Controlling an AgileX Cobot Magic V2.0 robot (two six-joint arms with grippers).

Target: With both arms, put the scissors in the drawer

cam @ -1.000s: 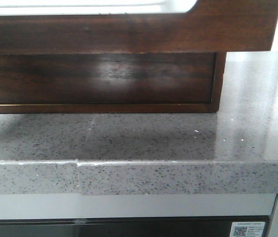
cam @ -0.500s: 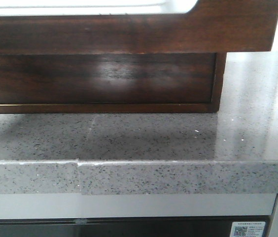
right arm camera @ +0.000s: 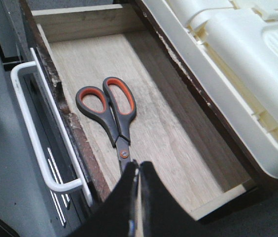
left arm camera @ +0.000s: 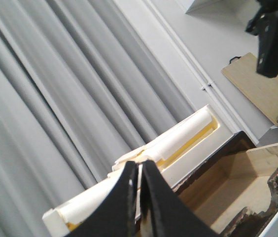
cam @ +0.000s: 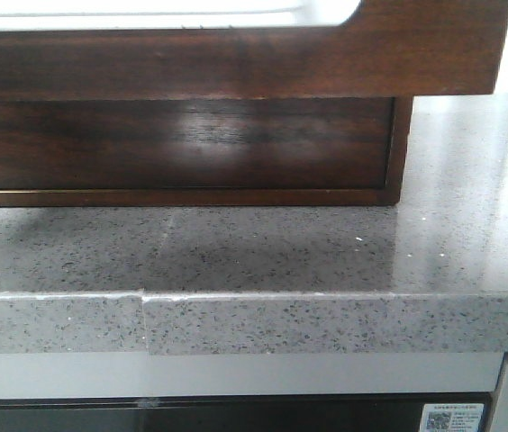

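Observation:
The scissors (right arm camera: 114, 116), grey handles lined in orange, are inside the open drawer (right arm camera: 168, 133), low over its light floor. I cannot tell if they touch it. My right gripper (right arm camera: 139, 165) is shut, and the blades run straight into the slit between its fingertips just past the orange pivot. My left gripper (left arm camera: 139, 165) is shut and empty, raised beside the drawer (left arm camera: 232, 173) and pointing at grey curtains. In the front view only the drawer's dark front (cam: 236, 58) shows, pulled out towards me, and no arm is in sight.
A cream plastic appliance (right arm camera: 247, 59) sits on the cabinet along the drawer's far side. A white rail handle (right arm camera: 30, 128) runs below the drawer's front. The dark wooden frame (cam: 182, 144) stands on a speckled grey countertop (cam: 281, 252). A wooden board (left arm camera: 262, 84) leans on the wall.

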